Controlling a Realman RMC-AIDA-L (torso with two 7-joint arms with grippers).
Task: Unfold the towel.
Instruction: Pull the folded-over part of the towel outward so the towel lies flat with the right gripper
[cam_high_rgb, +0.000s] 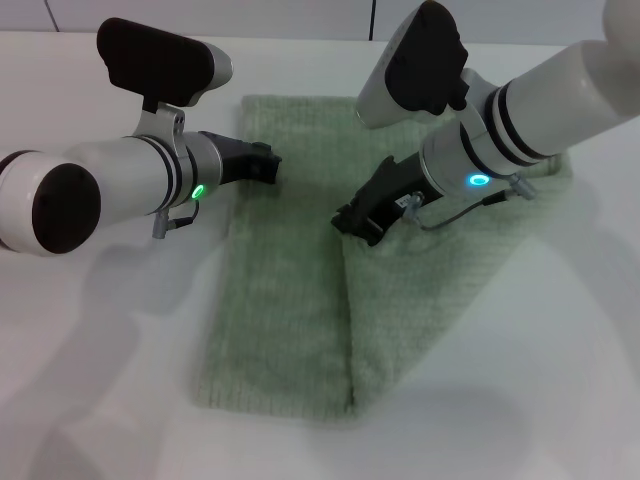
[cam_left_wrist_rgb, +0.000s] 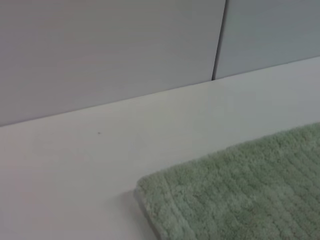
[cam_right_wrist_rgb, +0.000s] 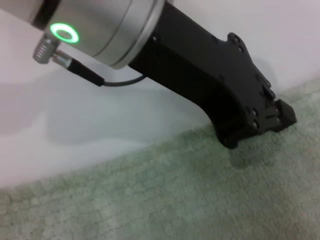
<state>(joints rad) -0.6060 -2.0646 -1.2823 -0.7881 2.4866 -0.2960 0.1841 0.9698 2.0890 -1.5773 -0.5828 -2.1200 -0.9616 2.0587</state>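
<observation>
The pale sage-green towel (cam_high_rgb: 285, 300) lies on the white table, with a folded-over layer on its right half whose edge runs down the middle. My left gripper (cam_high_rgb: 262, 165) is at the towel's left edge near the far corner, low on the cloth. It also shows in the right wrist view (cam_right_wrist_rgb: 277, 120), resting at the towel's border. My right gripper (cam_high_rgb: 355, 222) is low over the middle of the towel, at the far end of the folded layer's edge. The left wrist view shows a towel corner (cam_left_wrist_rgb: 150, 192) on the table.
The white table (cam_high_rgb: 100, 350) surrounds the towel on all sides. A pale wall with a dark vertical seam (cam_left_wrist_rgb: 218, 40) stands behind the table's far edge. Both arms reach over the towel's far half.
</observation>
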